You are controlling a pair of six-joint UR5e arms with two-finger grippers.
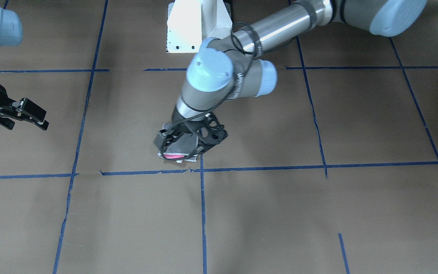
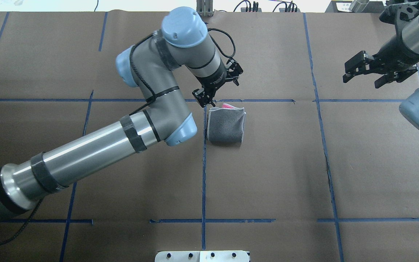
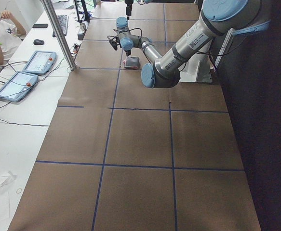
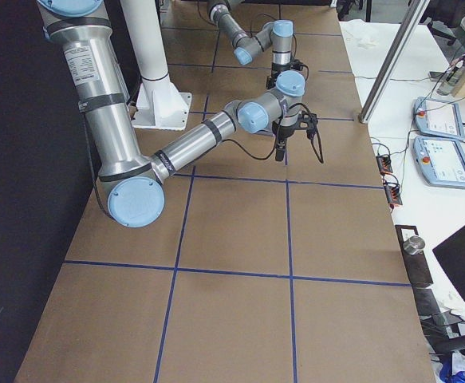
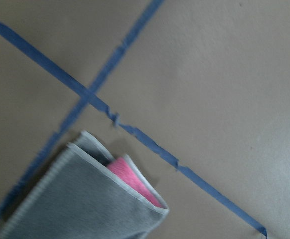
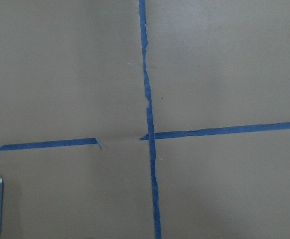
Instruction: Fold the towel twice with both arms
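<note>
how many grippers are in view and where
2. The left gripper hangs over the far edge of the folded towel. The right gripper hangs far off to the robot's right, apart from the towel. Neither holds anything.

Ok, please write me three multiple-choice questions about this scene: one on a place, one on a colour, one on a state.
1. Where does the towel lie?
A. at the table's corner
B. beside a tape crossing
C. hanging from an arm

2. Which colour is its top face?
A. grey
B. pink
C. blue

3. How is the left end effector?
A. shut on the towel
B. out of every view
C. open, holding nothing

Key:
1 B: its corner sits at the tape crossing.
2 A: pink only peeks out at one edge.
3 C: its fingers stand apart, and the towel lies flat on the table.
</note>
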